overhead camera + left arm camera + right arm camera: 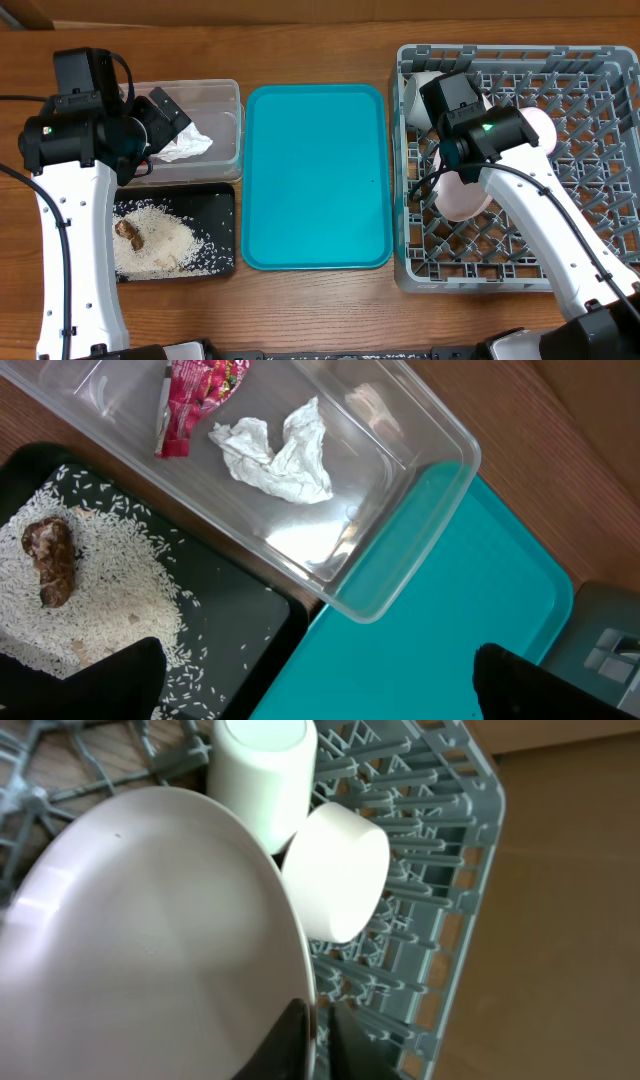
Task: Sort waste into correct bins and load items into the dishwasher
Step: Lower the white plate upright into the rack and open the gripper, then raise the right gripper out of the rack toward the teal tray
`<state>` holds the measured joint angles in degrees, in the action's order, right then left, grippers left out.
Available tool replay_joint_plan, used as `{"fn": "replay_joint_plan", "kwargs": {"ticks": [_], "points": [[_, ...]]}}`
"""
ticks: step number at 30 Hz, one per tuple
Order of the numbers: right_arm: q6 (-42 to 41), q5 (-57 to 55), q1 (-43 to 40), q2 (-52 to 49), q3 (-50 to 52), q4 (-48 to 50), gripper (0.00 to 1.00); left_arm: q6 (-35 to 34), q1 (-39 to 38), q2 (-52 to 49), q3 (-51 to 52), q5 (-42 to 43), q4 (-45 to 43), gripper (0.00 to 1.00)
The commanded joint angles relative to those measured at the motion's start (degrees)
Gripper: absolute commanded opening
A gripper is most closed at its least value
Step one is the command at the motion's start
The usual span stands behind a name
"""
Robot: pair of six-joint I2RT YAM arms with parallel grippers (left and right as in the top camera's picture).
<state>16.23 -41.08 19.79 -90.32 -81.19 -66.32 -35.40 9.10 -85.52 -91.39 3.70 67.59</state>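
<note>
Right fingers (322, 1042) are narrow, straddling the rim of the round pale-pink plate (150, 940). Can't tell whether both pads actually touch it.

The plate sits tilted on edge in the square grey lattice dish rack (440, 920), which lies right of the flat teal tray (315, 175). The plate face falls to one side of the fingers and the rim runs on between them, so I'd back straight off along the plate's plane.

Room is tight: the small pale cup (262, 770) and small grey-white bowl (335, 870) are just beside the plate's far edge, with pegs all round.

Left fingers (320, 690) are wide and empty, hovering left of the teal tray and well apart from the rack. The right arm is the one on the job.
</note>
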Motion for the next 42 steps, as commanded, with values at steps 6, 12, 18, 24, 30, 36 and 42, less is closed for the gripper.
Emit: {"fn": "replay_joint_plan", "kwargs": {"ticks": [6,12,18,24,30,36,42], "points": [[-0.2,0.8,-0.3,0.1,0.2,0.4,0.61,1.1,0.2,-0.4,-0.2,0.2,-0.1,1.0],[-6.5,0.8,-0.3,0.2,0.1,3.1,0.75,1.1,0.2,-0.4,-0.2,0.2,-0.1,1.0],[-12.5,1.1,-0.3,0.4,-0.3,7.4,0.78,1.1,0.2,-0.4,-0.2,0.2,-0.1,1.0],[-13.5,19.9,-0.3,0.6,-3.8,11.1,1.0,1.1,0.2,-0.4,-0.2,0.2,-0.1,1.0],[-13.5,49.4,-0.3,0.6,-5.1,19.2,1.0,1.1,0.2,-0.4,-0.2,0.2,-0.1,1.0],[-13.5,57.7,-0.3,0.6,-5.1,26.4,1.0,1.1,0.2,-0.4,-0.2,0.2,-0.1,1.0],[-13.5,57.7,-0.3,0.6,-5.1,26.4,1.0,1.1,0.2,-0.4,-0.2,0.2,-0.1,1.0]]}}
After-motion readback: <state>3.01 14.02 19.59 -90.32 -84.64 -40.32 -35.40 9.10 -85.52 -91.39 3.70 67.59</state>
